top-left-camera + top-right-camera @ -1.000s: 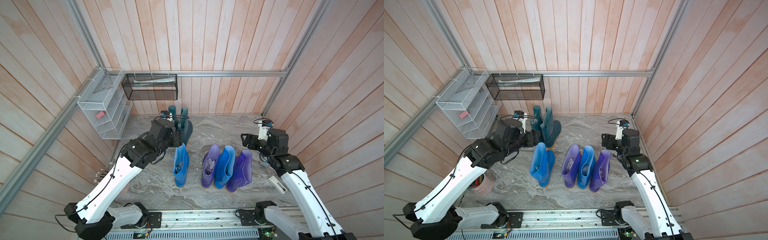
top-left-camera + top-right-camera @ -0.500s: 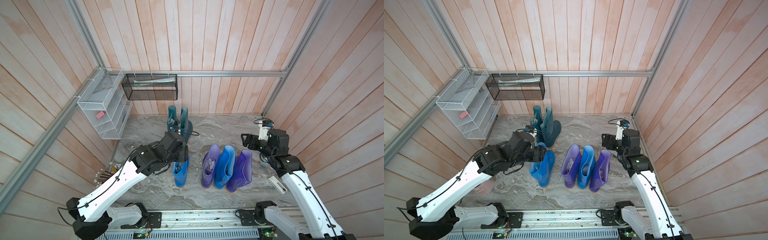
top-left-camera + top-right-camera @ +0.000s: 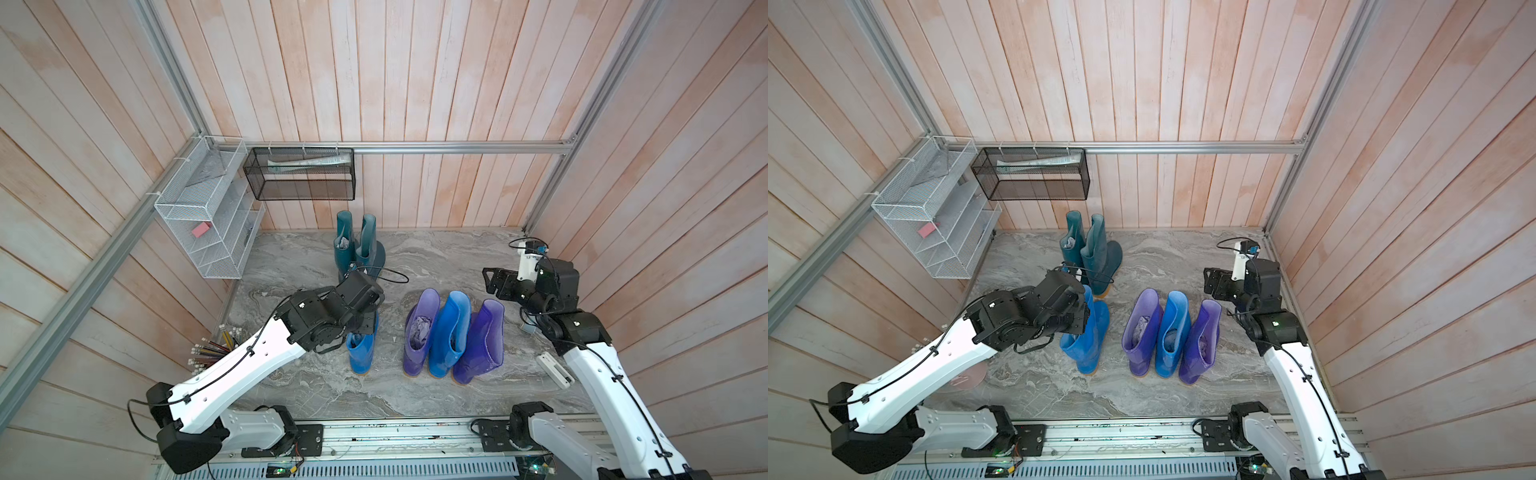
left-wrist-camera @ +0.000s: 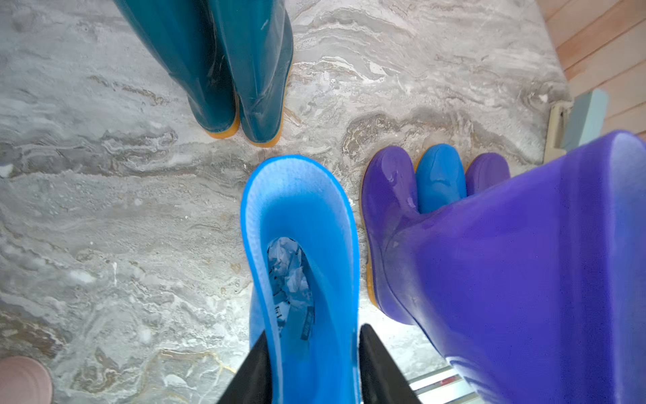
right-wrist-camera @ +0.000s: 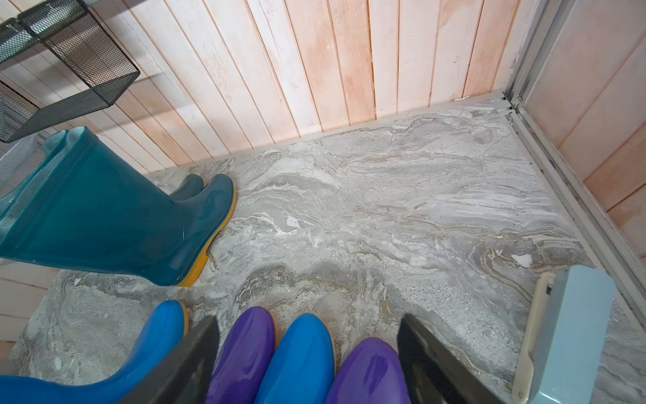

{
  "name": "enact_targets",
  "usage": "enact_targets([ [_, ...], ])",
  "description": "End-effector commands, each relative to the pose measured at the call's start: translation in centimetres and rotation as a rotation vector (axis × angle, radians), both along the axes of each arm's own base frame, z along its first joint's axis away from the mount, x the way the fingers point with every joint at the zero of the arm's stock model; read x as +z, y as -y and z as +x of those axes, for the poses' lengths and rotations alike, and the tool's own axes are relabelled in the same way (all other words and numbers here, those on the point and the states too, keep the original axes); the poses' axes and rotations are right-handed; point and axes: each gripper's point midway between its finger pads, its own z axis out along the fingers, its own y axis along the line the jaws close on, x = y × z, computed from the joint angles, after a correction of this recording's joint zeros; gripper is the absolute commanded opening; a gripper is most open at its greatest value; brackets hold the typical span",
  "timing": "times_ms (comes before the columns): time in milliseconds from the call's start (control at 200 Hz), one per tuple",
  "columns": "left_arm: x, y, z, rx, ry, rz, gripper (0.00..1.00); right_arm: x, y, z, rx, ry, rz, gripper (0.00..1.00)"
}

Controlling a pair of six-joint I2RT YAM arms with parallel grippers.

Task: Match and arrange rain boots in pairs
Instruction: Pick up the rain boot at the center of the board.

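Observation:
Two dark teal rain boots (image 3: 353, 249) stand as a pair at the back by the wall. A single bright blue boot (image 3: 361, 353) stands left of centre, grey paper inside. My left gripper (image 4: 314, 332) is shut on this boot's shaft at the top rim, one black finger pressed on each side. To the right, three boots stand in a tight row: purple (image 3: 419, 328), bright blue (image 3: 449, 328), purple (image 3: 482, 336). My right gripper (image 3: 494, 282) hangs open above the floor behind that row; its wide-apart fingers (image 5: 202, 342) frame the row's toes.
A white wire rack (image 3: 203, 224) and a black mesh basket (image 3: 299, 178) hang at the back left corner. Pencils (image 3: 212, 349) lie by the left wall. A white device (image 3: 555, 370) lies on the marble floor at right. Wooden walls close three sides.
My left arm has swung from the teal pair toward the front, come over the single blue boot, and its jaws have closed on the shaft. The right arm has not moved.

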Motion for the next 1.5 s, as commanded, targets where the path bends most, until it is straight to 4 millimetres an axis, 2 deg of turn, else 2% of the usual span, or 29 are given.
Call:
enact_targets([
  [0,-0.7,0.0,-0.2,-0.017,-0.012,0.029,0.21,-0.2,0.3,-0.3,-0.016,-0.005,-0.007,0.82],
  [150,-0.8,0.1,-0.4,-0.024,-0.017,0.034,0.00,-0.2,0.3,-0.2,-0.017,-0.003,-0.005,0.82],
  [350,0.0,0.4,-0.5,-0.039,-0.007,0.026,0.00,-0.2,0.3,-0.2,-0.018,-0.001,-0.006,0.82],
  [560,2.0,0.7,-0.4,-0.061,0.024,0.010,0.00,-0.1,0.3,-0.1,-0.020,0.003,-0.004,0.82],
  [605,2.4,1.6,-1.1,-0.101,0.031,0.002,0.00,-0.2,0.3,-0.1,-0.020,0.002,-0.003,0.82],
  [810,3.3,2.2,-0.5,-0.118,0.059,0.011,0.00,-0.3,0.3,-0.1,-0.020,0.001,-0.002,0.82],
  [1000,3.9,2.8,0.6,-0.110,0.095,0.026,0.00,-0.3,0.4,-0.3,-0.022,0.001,-0.005,0.82],
  [1360,5.4,5.1,3.1,-0.158,0.177,0.031,0.00,-0.5,0.4,-0.2,-0.029,-0.006,0.001,0.82],
  [1385,5.5,4.4,4.2,-0.129,0.180,0.032,0.00,-0.5,0.4,-0.2,-0.028,-0.006,0.002,0.82],
  [1495,5.7,4.8,5.3,-0.141,0.191,0.021,0.00,-0.3,0.4,-0.1,-0.025,-0.006,-0.003,0.82],
])
